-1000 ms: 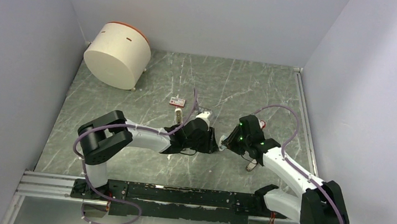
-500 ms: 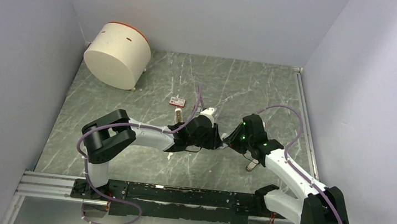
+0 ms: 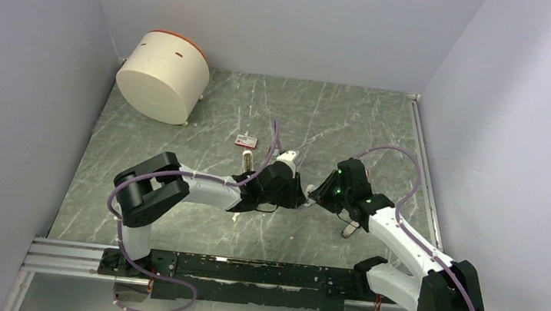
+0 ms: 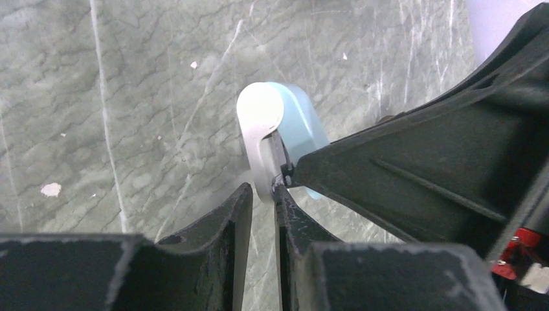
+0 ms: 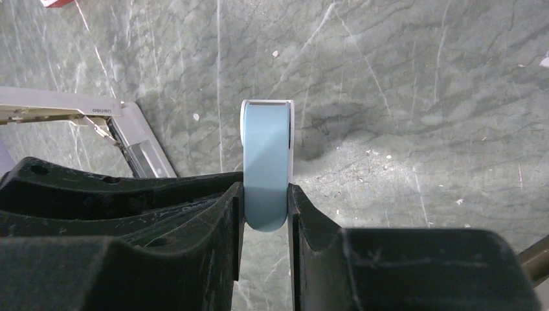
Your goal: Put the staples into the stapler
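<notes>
Right gripper point(image 5: 266, 191) is clamped on the stapler point(image 5: 265, 142), the blue-and-white body on edge, its long axis running straight up the frame, away from the jaws. Left gripper point(image 4: 263, 194) comes in opposite, jaws nearly together at the stapler's white lip. Pinching it or just short? Can't tell. The staples point(image 3: 245, 141) lie on the tabletop point(image 3: 337, 123), up and left of both grippers in the top view, well apart, nearer the left arm.

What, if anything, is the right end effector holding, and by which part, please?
The right end effector grips the stapler, clamped across its flat sides at one rounded end.
</notes>
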